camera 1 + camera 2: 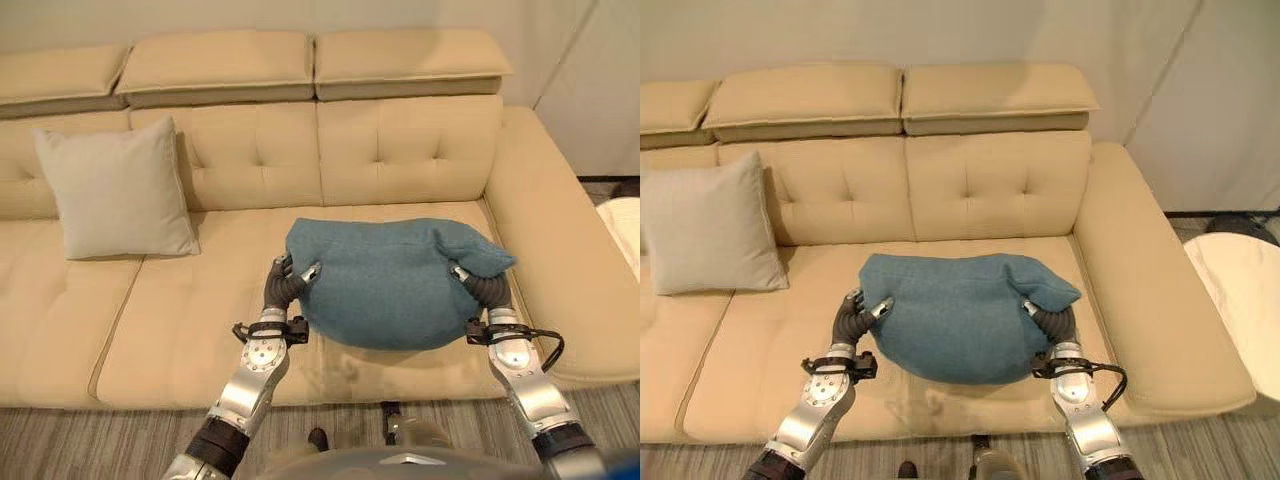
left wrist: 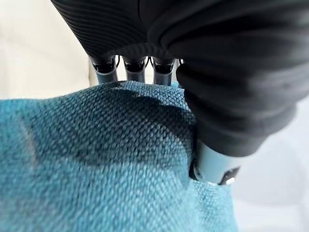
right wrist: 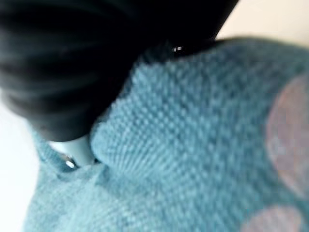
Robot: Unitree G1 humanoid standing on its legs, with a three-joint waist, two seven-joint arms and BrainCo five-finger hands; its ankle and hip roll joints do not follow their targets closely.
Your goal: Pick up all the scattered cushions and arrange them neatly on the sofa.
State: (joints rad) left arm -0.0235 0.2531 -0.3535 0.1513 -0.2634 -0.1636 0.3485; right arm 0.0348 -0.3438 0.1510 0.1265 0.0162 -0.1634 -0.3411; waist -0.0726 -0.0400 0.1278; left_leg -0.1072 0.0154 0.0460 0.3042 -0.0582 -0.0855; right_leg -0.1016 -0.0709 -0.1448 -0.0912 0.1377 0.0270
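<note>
A teal woven cushion [image 1: 395,285] is held over the seat of the beige sofa [image 1: 200,330], right of its middle. My left hand [image 1: 287,285] grips the cushion's left edge, thumb on top and fingers tucked under the cloth [image 2: 120,159]. On the opposite edge my right hand [image 1: 482,288] pinches the fabric [image 3: 203,145] near the bunched upper right corner. A light grey cushion [image 1: 115,190] leans upright against the sofa's backrest at the left.
The sofa's right armrest [image 1: 560,240] runs close beside my right arm. A pale round table [image 1: 1240,280] stands past that armrest. Bare seat lies between the two cushions. Striped grey floor [image 1: 100,440] fronts the sofa.
</note>
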